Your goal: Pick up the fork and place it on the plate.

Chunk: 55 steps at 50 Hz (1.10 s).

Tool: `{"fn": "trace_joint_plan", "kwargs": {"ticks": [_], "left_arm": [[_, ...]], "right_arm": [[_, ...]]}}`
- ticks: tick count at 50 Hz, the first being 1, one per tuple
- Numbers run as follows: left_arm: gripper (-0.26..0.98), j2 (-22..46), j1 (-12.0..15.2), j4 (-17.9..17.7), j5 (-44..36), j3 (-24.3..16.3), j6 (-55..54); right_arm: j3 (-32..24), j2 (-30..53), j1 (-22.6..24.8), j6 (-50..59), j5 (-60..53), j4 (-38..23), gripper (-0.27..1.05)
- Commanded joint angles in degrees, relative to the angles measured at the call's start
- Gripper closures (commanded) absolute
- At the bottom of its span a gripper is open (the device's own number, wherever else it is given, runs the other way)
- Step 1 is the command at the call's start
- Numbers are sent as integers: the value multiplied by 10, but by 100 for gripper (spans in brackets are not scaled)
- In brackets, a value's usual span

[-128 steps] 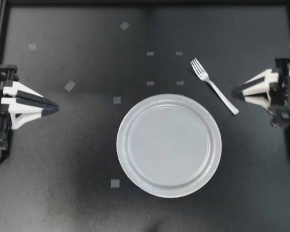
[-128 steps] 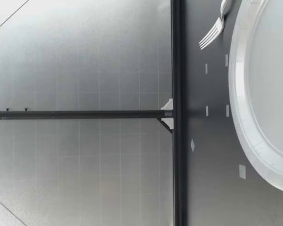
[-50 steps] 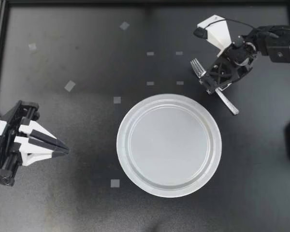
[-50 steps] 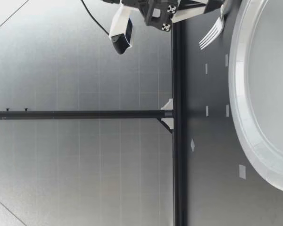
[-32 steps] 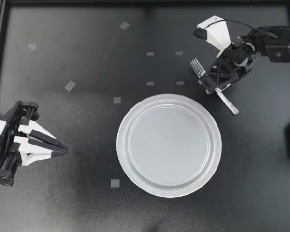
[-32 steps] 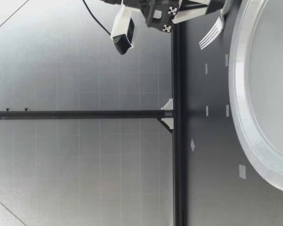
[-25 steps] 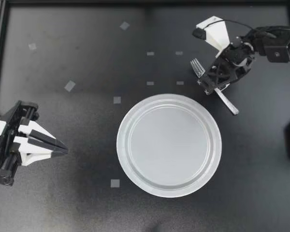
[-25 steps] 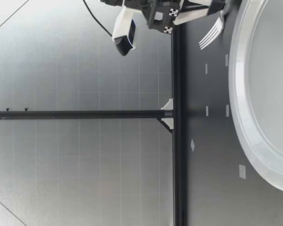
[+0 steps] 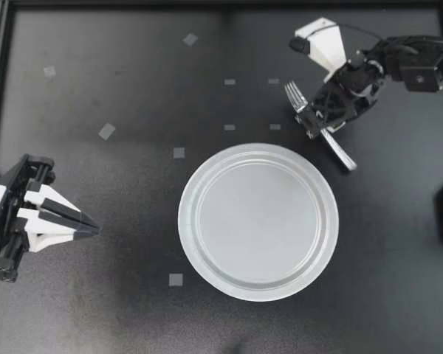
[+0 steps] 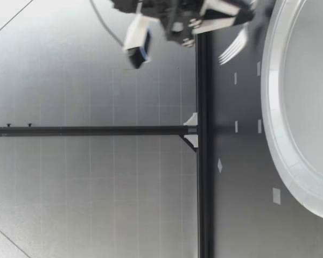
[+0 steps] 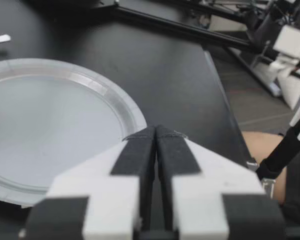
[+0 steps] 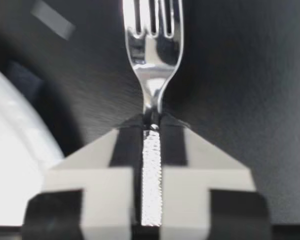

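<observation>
Between my right jaws, pressed shut on its handle just behind the neck, sits the fork (image 9: 295, 97), tines jutting ahead, handle end trailing behind near the plate (image 9: 185, 221). Stiff, light, polished metal, probably slippery; that textured handle seems the surest hold. My left jaws are closed together, empty, plate ahead. No readable writing anywhere.

Beside the right gripper (image 9: 315, 124), the raised rim of the plate (image 9: 186, 221) is met as the only obstacle, with a strip of bare table (image 9: 133, 88) seen between them. The room ahead of its fingertips is taken by the tines of the held fork (image 9: 294, 94). The left gripper (image 9: 96, 227) is found well apart beyond the plate, ringed by open table.
</observation>
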Motion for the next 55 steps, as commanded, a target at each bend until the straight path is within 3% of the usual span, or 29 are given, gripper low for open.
{"fn": "trace_joint_plan", "kwargs": {"ticks": [1,8,18,24,31,43,50,55], "left_arm": [[56,-5,-3,1,-29,6,1],[56,-6,-2,-1,-91,26,1],[56,9,-3,-22,-175,31,6],[56,23,8,-21,-168,25,56],[56,30,27,-23,-131,15,185],[55,33,27,-46,-162,-53,207],[53,60,28,-62,-190,-52,183],[41,88,28,-62,-198,-56,161]], "right_arm": [[-34,-62,15,-3,-1,0,87],[-93,-115,53,-23,2,0,88],[-201,-171,178,-133,-100,11,88],[-193,-186,222,-128,-234,64,88],[-133,-199,232,-133,-328,109,88],[-47,-186,263,-155,-550,2,88],[-53,-156,299,-143,-648,-86,88],[-79,-137,312,-122,-654,-135,88]]}}
